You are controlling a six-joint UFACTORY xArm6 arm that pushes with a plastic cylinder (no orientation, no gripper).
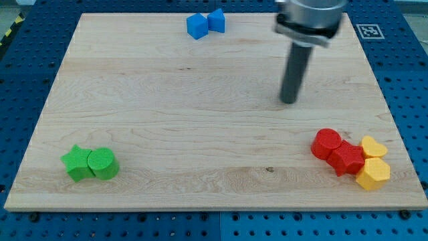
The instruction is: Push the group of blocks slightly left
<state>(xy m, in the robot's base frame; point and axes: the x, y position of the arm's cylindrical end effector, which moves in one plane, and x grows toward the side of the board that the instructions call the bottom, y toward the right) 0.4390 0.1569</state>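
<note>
The group of blocks is sitting in the bottom right corner of the wooden board (200, 127). It is made of four blocks that are touching each other. The red round block (326, 143) is sitting at the group's upper left. The red star-like block (346, 158) is lying just beside it, lower and to the right. The yellow heart-like block (372, 146) is sitting at the group's upper right, and the yellow six-sided block (373, 173) is lying at the bottom right. The whole group is stretching in a slanted line, running from the upper left down to the lower right.

My tip (289, 102) is standing on the board, above the group and a bit to its left, well apart from it. The tip is only a straight dark rod, so it is not holding or squeezing anything.

Two blue blocks (205, 24) are touching near the top edge. A green star (77, 163) and a green round block (102, 163) are touching at the bottom left.
</note>
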